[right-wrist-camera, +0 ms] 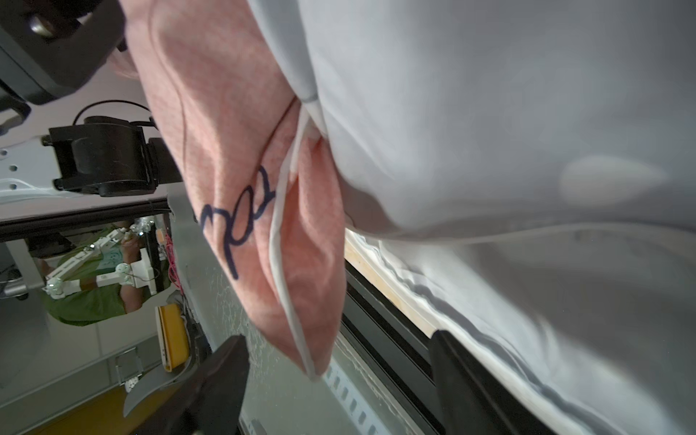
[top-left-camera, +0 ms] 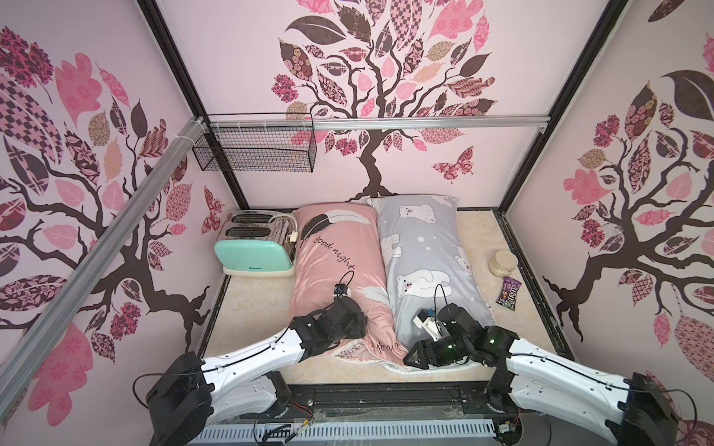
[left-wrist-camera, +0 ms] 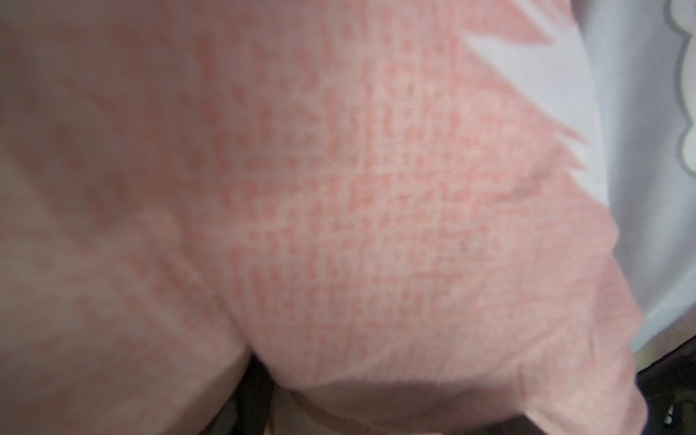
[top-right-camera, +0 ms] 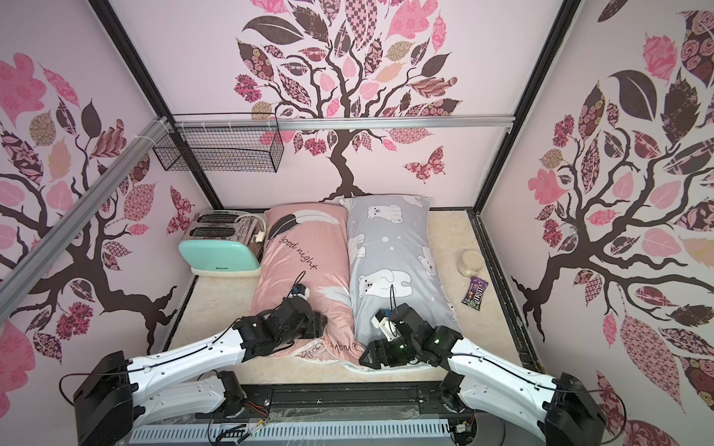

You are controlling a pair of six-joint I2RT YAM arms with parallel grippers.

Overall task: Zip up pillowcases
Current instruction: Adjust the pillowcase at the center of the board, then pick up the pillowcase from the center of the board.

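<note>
- The pink pillowcase [top-left-camera: 332, 247] and the grey pillowcase [top-left-camera: 421, 247] are laid side by side, touching, on the counter [top-left-camera: 259, 309], and both stretch away from the two sets of jaws.
- The left jaws are buried in the near end of the pink pillowcase. Mostly blurred pink cloth is seen in the left wrist view, so it cannot be told whether they are spread or closed on anything.
- The right jaws are seen spread in the right wrist view, their fingers [right-wrist-camera: 218, 376] well apart and nothing gripped.
- The pink pillowcase's loose corner [right-wrist-camera: 301, 301] hangs just ahead of and between the right jaws, with the grey pillowcase bulging beside them.
- That corner is slack and folded over, and its white-edged seam [right-wrist-camera: 280, 241] appears parted, so the pink pillowcase is judged not yet zipped.
- No zipper pull can be made out on either pillowcase, and the state of the grey one's closure cannot be told.
- The task is judged to be at an early stage: no pull is held, and both closures are taken as left to be done.
</note>
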